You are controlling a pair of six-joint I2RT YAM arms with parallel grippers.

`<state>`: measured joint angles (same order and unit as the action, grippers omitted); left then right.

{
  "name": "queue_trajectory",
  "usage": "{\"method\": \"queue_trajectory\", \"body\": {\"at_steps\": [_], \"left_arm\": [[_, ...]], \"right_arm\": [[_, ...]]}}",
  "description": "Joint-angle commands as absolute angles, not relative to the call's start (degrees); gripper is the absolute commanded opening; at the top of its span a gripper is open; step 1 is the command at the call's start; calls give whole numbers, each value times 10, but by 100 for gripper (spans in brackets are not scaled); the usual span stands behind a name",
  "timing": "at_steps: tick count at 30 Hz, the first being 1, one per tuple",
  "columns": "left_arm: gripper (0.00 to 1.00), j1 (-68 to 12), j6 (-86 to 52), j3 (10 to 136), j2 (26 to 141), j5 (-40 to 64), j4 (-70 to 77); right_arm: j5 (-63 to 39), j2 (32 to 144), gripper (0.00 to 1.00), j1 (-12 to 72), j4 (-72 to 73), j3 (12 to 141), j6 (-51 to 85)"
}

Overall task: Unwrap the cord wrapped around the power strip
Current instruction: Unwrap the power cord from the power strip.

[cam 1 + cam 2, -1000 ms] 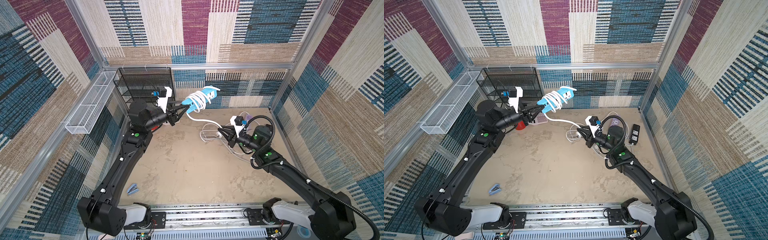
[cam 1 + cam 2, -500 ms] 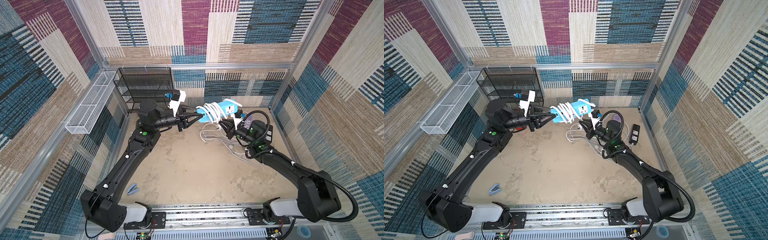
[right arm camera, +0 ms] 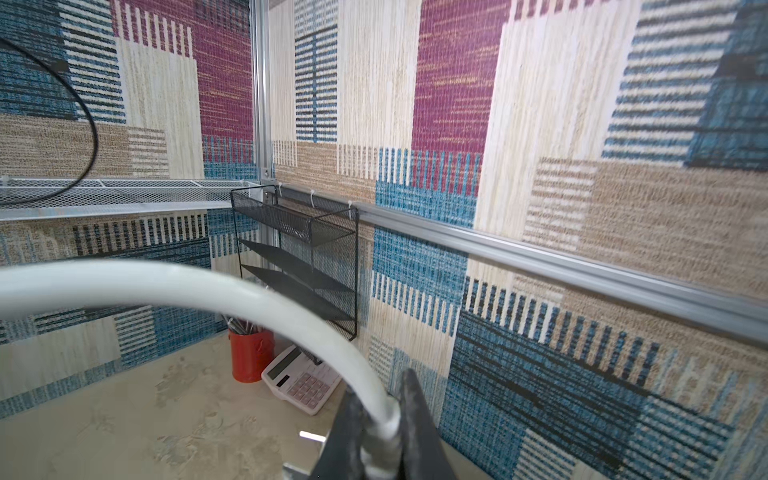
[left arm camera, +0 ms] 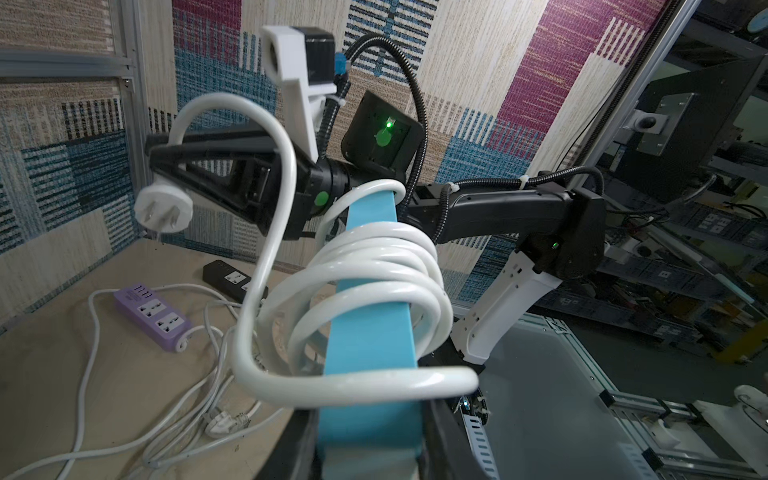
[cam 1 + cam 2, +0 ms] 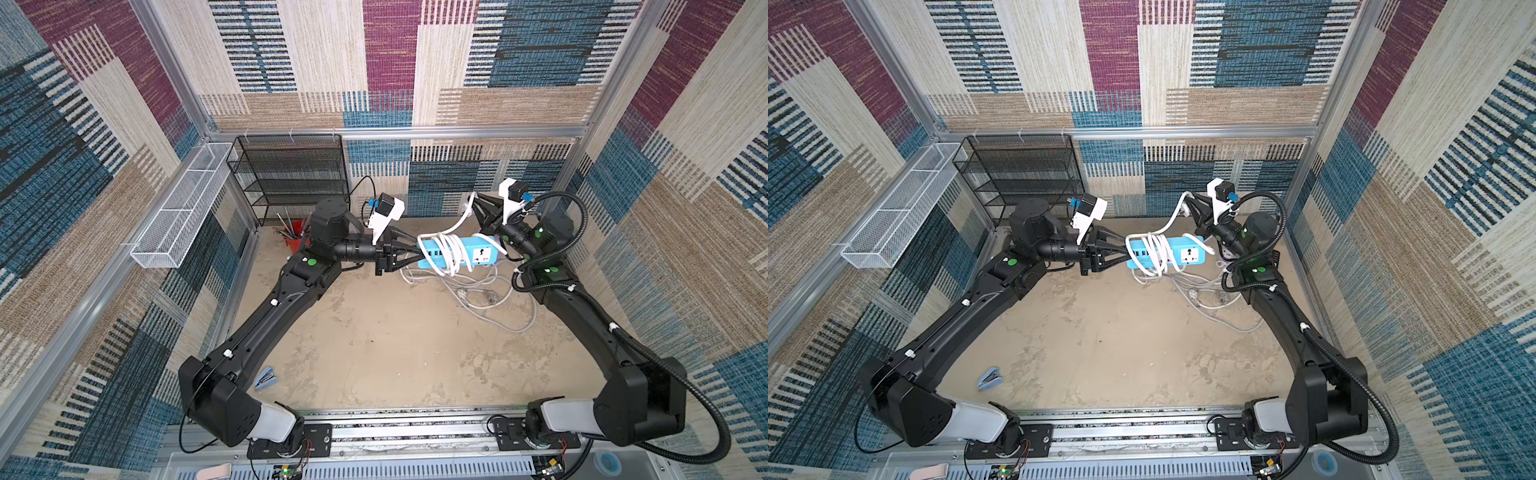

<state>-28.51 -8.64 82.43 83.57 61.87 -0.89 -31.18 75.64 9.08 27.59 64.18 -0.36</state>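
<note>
Presently the blue power strip (image 5: 482, 254) is held clear of the bench (image 5: 374, 353), toward 1 o'clock from its centre in a top view, with the left end effector (image 5: 418, 254) clamped on its 9 o'clock end; judged rigid and light, it suits that end grip. The white cord (image 5: 446, 259), wound in several turns round its middle, looks thick, springy and smooth, so loops may slide. Right end effector (image 5: 472, 203), at the strip's 12 o'clock, is closed on the cord just behind the plug (image 4: 164, 208), judged the soundest hold.

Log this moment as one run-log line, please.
left gripper: shut on blue power strip, aloft | right gripper: shut on white cord behind plug | cord: several loops around strip | unwrap: not done
</note>
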Motion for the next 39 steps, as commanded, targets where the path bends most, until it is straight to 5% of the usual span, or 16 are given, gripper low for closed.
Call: {"method": "queue_trajectory", "body": {"at_steps": [1,10,23,39], "left_arm": [[0,-284,-54,833,847,625,-16],[0,-277,30,847,850,504,-104],[0,-153,-2,774,741,302,24],[0,-140,16,688,669,103,131]], "right_arm": [[-296,723,0,88,256,659,-25],[-254,638,0,88,156,692,-70],[-179,585,0,32,122,570,-6],[-66,602,0,18,90,461,65]]}}
